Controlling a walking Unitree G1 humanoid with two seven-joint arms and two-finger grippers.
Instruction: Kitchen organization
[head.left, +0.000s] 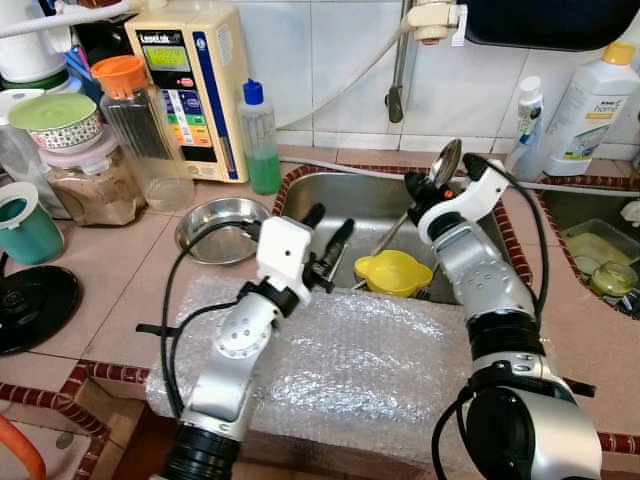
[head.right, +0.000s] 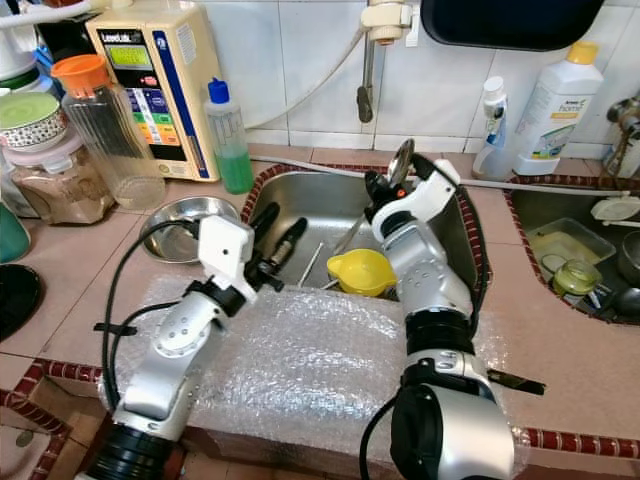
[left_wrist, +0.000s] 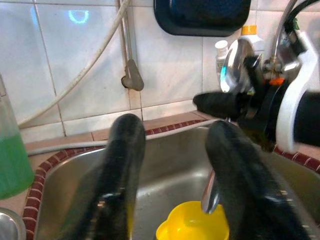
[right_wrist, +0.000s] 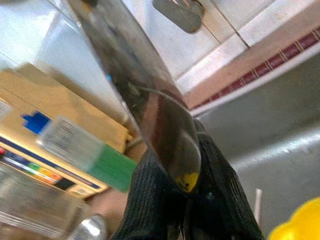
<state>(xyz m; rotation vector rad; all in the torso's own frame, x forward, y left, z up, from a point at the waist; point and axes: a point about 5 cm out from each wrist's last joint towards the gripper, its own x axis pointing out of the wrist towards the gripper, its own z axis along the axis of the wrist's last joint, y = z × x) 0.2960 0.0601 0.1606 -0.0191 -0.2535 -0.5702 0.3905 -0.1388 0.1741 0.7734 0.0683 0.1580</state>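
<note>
- Two grippers of yours are up over the steel sink (head.left: 365, 205), both arms rising from a sheet of bubble wrap (head.left: 360, 365) on the tiled counter (head.left: 110, 270).
- Your left gripper (head.left: 331, 229) sits at the sink's near left edge, forearm angled up and forward; its two black fingers (left_wrist: 120, 165) are spread apart with nothing between them, pointing across the basin.
- Your right gripper (head.left: 425, 185) is raised above the sink, wrist bent back toward the wall, and its fingers are clamped on the handle of a metal spoon (head.left: 445, 162), whose bowl stands upward.
- On the counter at far left you have a teal cup (head.left: 25, 225), a jar of brown contents (head.left: 92, 185) with a green-lidded bowl (head.left: 58, 118) stacked on it, and a clear orange-capped jar (head.left: 140, 125).
- A shallow steel bowl (head.left: 220, 225) lies just left of the sink, and a bottle of green liquid (head.left: 260, 140) stands behind it.
- Inside the sink, a yellow cup (head.left: 395, 272) lies near the front wall, with utensil handles beside it.
- At far right, a second basin (head.left: 600, 250) holds a plastic tub and a glass jar.
</note>
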